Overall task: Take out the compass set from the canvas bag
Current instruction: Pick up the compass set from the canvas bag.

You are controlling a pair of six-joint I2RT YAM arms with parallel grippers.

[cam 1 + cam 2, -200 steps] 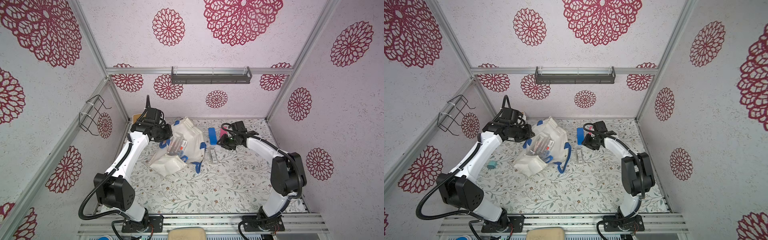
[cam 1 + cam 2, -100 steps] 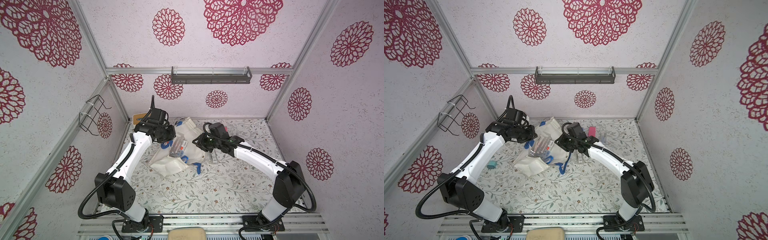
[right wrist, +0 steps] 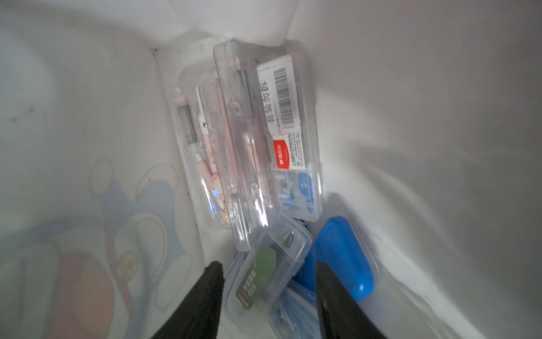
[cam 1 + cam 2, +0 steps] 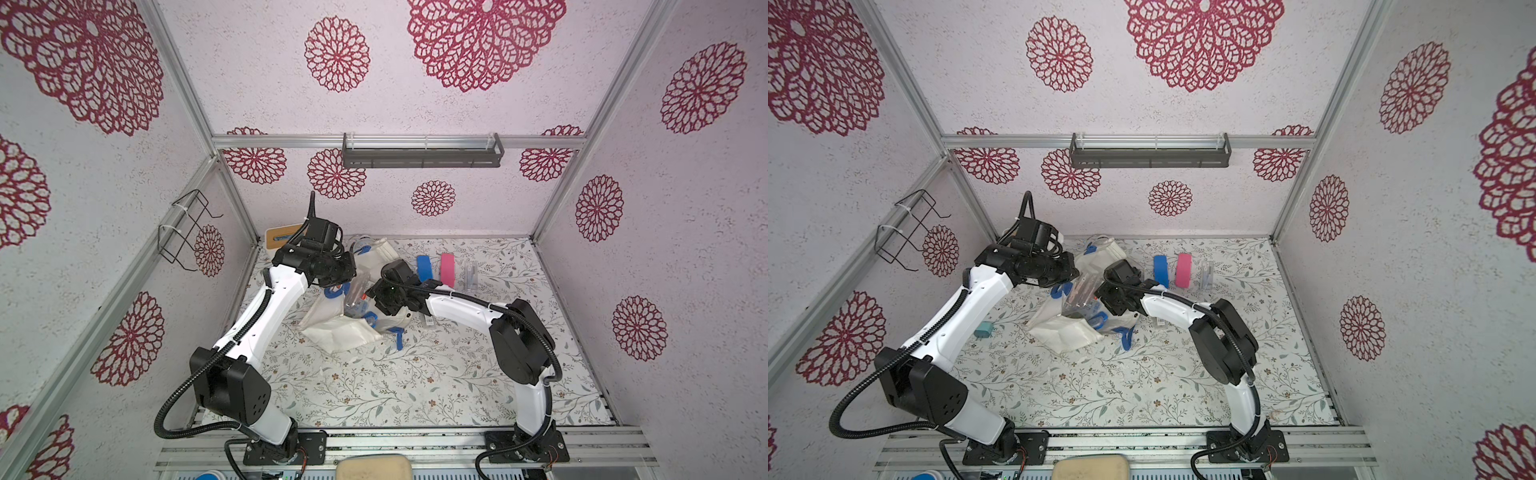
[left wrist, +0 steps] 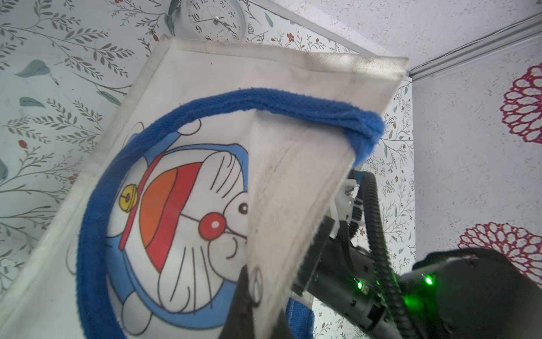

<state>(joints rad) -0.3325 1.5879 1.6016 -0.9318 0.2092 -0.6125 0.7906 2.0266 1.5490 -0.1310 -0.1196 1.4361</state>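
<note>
**Worktop.** A flat worktop (image 4: 415, 382) covered in a leaf-and-flower print carries everything; it shows in both top views.

**Bag.** The off-white boxy canvas bag (image 4: 340, 332) with blue strap handles lies slumped toward the back left of the worktop, between the two arms. Its cartoon-printed side (image 5: 187, 211) faces the left wrist camera.

**Left gripper.** The left gripper (image 4: 340, 270) is clamped tight on a flap of the bag's rim, which stands lifted.

**Right gripper.** The right gripper (image 3: 268, 265) is inside the bag's mouth. Its jaws are moderately apart, one on either side of a small clear plastic box with a green insert (image 3: 269, 273). Contact with the box cannot be determined.

**Task item.** The compass set (image 3: 243, 141), a clear rectangular plastic case with a pink instrument inside, rests in the bag's far corner beyond the fingertips, ungripped. A second clear case with a barcode label (image 3: 290, 117) leans against it. A blue oval case (image 3: 343, 255) lies beside the green-insert box.

**Other items.** To the right of the bag and apart from it stand a blue rounded case (image 4: 423, 266) and a pink rounded case (image 4: 447, 268), with a small clear case (image 4: 471, 274) near them. A white round clock (image 5: 215, 19) sits behind the bag.
</note>
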